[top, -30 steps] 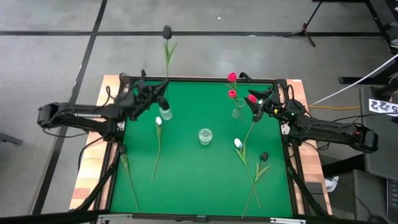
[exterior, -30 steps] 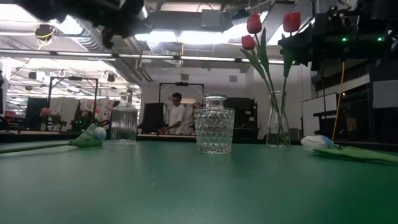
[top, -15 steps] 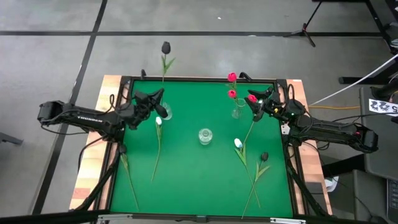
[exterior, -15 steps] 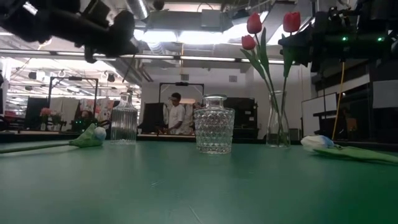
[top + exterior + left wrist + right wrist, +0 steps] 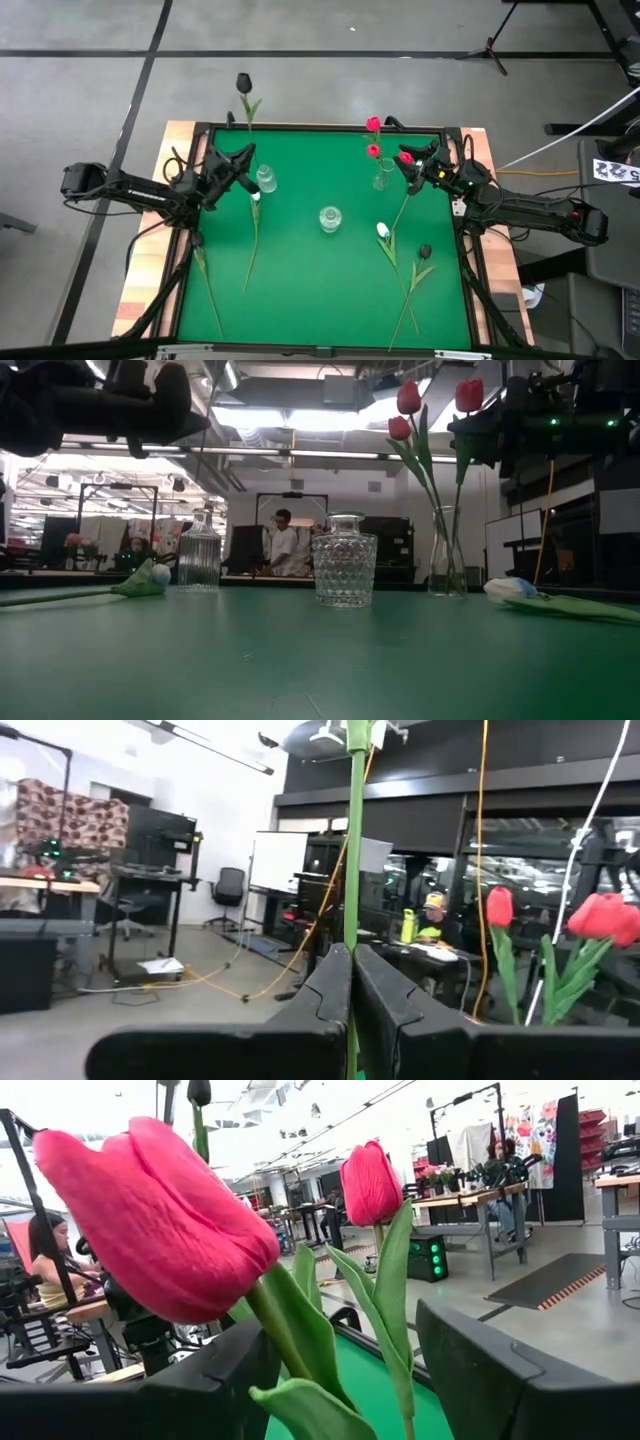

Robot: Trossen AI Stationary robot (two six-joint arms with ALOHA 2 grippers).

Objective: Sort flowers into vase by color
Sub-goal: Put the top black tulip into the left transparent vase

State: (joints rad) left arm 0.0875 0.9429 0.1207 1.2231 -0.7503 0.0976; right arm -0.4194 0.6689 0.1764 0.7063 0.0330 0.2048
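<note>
Where dark tulip [image 5: 242, 82] overhangs, head perhaps cropped.

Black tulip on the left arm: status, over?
Left claw shut on black tulip stem, beside the left vase. Right claw open around a red tulip by the right vase. Nothing blocking.

A green felt-topped table [image 5: 300, 270] w/ black frame sat on a grey concrete floor [image 5: 80, 90]. Beyond it, a person in a white shirt [image 5: 285, 545] stood in a bright workshop w/ desks and a black office chair [image 5: 229, 888].
</note>
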